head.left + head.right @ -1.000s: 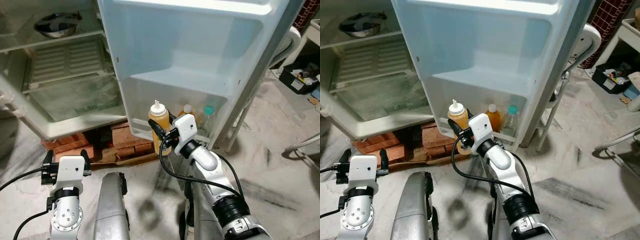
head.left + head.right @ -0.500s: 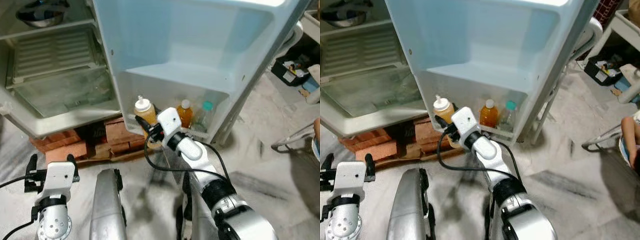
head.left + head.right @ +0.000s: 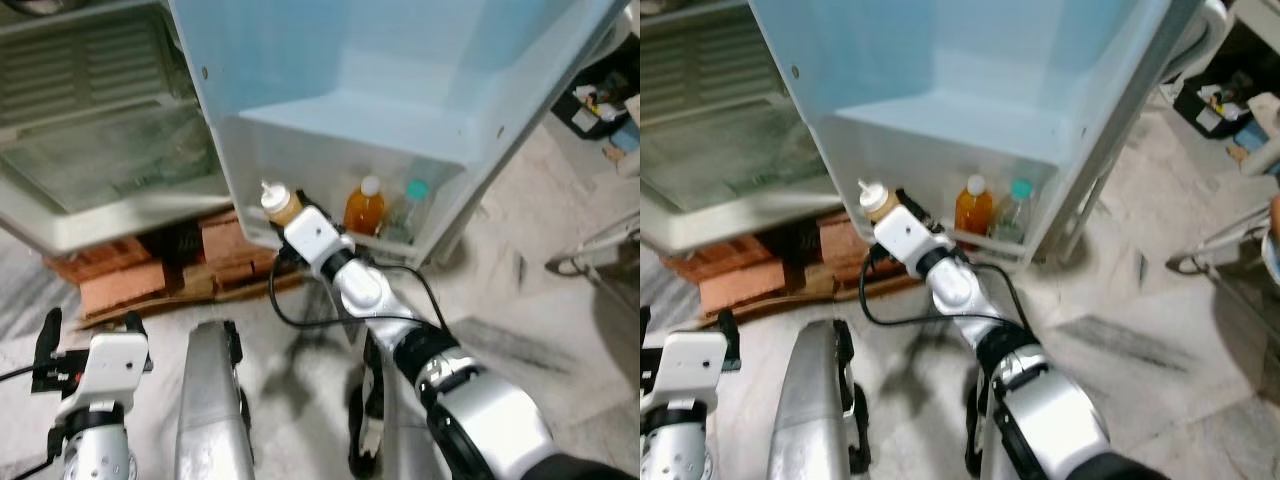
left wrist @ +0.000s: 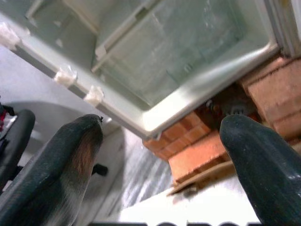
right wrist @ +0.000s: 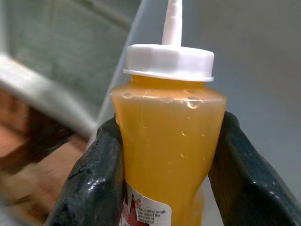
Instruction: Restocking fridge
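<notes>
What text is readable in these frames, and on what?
"cutting length" – partly legible small print on the white label of the squeeze bottle held by the right gripper; the other lines are too small to read.
Orange bottle and green-capped bottle in the door shelf: no readable label.
Nothing else carries text.

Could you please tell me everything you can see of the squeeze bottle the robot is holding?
The squeeze bottle is clear plastic, full of amber-yellow liquid, with droplets inside near the shoulder. It has a white screw cap with a thin white nozzle, and a partly hidden label low on its body. It leans to the left, gripped at both sides by the right hand, whose black fingers press its waist. It is held at the left end of the fridge door's bottom shelf, beside an orange bottle.
</notes>
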`<state>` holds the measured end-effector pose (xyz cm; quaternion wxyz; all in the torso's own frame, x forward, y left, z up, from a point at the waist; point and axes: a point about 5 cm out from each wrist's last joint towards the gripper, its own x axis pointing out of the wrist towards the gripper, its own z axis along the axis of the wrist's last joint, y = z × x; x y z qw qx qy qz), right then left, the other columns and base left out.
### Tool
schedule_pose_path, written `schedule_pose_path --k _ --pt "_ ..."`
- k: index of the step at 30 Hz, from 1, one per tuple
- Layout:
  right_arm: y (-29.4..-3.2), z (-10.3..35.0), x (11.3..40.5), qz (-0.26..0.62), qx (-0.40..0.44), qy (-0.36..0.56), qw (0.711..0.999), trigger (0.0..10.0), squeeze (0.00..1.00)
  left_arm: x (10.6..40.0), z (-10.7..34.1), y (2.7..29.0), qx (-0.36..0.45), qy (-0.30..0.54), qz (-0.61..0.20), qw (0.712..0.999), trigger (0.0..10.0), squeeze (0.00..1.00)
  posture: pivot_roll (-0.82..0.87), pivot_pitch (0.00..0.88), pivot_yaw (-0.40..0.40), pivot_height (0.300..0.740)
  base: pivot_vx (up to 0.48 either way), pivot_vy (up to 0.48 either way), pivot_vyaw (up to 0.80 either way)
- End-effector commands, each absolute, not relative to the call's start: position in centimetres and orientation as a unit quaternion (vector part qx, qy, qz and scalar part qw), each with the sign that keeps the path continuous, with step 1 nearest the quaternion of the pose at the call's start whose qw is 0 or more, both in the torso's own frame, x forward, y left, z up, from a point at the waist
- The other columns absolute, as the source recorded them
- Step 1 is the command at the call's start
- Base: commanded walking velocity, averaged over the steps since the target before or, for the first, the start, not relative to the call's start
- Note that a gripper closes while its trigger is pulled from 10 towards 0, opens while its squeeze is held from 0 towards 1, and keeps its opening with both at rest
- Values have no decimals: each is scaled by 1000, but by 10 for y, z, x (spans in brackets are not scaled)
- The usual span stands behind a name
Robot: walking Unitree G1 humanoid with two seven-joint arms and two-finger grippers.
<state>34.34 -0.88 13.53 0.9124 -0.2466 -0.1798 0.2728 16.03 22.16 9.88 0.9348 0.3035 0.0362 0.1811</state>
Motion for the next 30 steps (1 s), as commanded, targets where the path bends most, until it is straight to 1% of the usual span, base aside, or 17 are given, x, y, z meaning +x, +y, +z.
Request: schedule_pose_path --k 1,3,6,7,9,13,15,18,21,22,26,27,30 --pt "1 146 340 282 -262 -231 894 10000 0 153 99 223 312 47 186 931 10000 0 200 350 -40 528 0 0 0" --pt "6 152 338 285 -258 -250 889 10000 0 151 100 225 313 48 188 930 10000 0 201 353 -42 528 0 0 0" --pt "13 161 334 291 -270 -293 870 10000 0 150 100 226 314 50 191 929 10000 0 200 361 -43 528 0 0 0" --pt "14 160 334 292 -272 -294 869 10000 0 150 100 226 314 51 191 929 10000 0 200 362 -43 528 0 0 0" --pt "13 154 333 288 -288 -292 866 10000 0 150 100 225 314 52 191 928 10000 0 200 362 -43 528 0 0 0" --pt "10 148 329 281 -318 -315 849 10000 0 149 103 222 317 50 188 928 10000 0 203 372 -43 528 0 0 0" --pt "9 148 328 276 -313 -321 850 10000 0 147 105 222 321 46 186 928 10000 0 201 375 -44 528 0 0 0" --pt "9 149 326 271 -318 -339 843 10000 0 144 107 220 326 43 184 926 10000 0 197 389 -46 528 0 0 0" --pt "8 148 326 256 -324 -346 843 10000 0 142 109 217 335 40 179 924 10000 0 196 403 -45 528 0 0 0" --pt "7 152 328 245 -325 -354 842 10000 0 138 111 215 338 40 177 923 10000 0 202 423 -43 528 0 0 0" --pt "7 157 331 232 -327 -359 843 10000 0 133 112 213 341 43 175 923 10000 0 205 436 -43 528 0 0 0" --pt "6 156 334 226 -325 -347 850 10000 0 130 112 212 341 47 169 923 10000 0 210 454 -42 528 0 0 0" --pt "6 155 335 219 -317 -331 861 10000 0 126 112 210 341 52 165 924 10000 0 212 466 -42 528 0 0 0"
